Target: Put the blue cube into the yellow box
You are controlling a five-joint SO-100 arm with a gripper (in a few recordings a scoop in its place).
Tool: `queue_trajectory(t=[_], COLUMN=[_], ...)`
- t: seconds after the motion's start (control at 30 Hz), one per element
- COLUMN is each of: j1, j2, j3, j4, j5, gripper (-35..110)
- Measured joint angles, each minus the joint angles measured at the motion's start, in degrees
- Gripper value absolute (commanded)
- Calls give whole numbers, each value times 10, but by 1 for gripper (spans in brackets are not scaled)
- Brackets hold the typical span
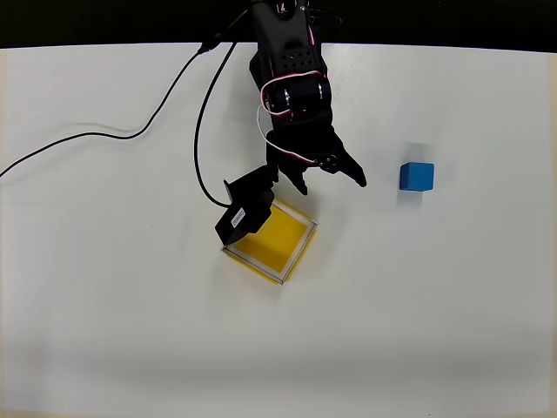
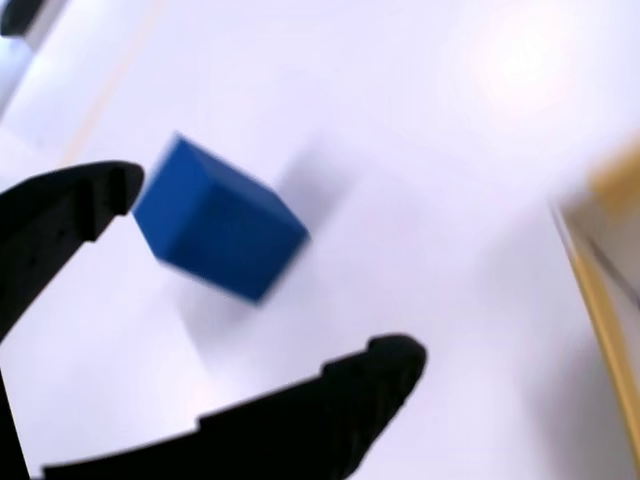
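Right now the big white table [image 1: 104, 331] has the black arm [image 1: 287, 70] reaching down from the top in the overhead view, with the yellow box [image 1: 283, 239] just under its wrist and the blue cube [image 1: 417, 176] well apart, off to the right. The gripper [image 1: 332, 179] has its fingers spread wide with nothing between them, and it points toward the cube. In the wrist view the cube [image 2: 215, 220] sits on the table past the finger tips [image 2: 385, 365], a bit blurry. I think the fingers could bump the cube and push it away if they come in crooked. The cube could also slip out if only a corner gets pinched. The arm's wrist hangs close over the box [image 2: 600, 290] and might knock it.
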Motion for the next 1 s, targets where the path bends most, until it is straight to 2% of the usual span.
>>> queue_trajectory(t=[0.27, 0.43, 0.7, 1.0], j1=[-93, -152, -242, -250], j2=[-108, -185, -321, -416], j3=[-36, -53, -174, -260], j4=[-146, -185, -105, 26], j5=[75, 162, 330, 394], gripper=[49, 49, 49, 50])
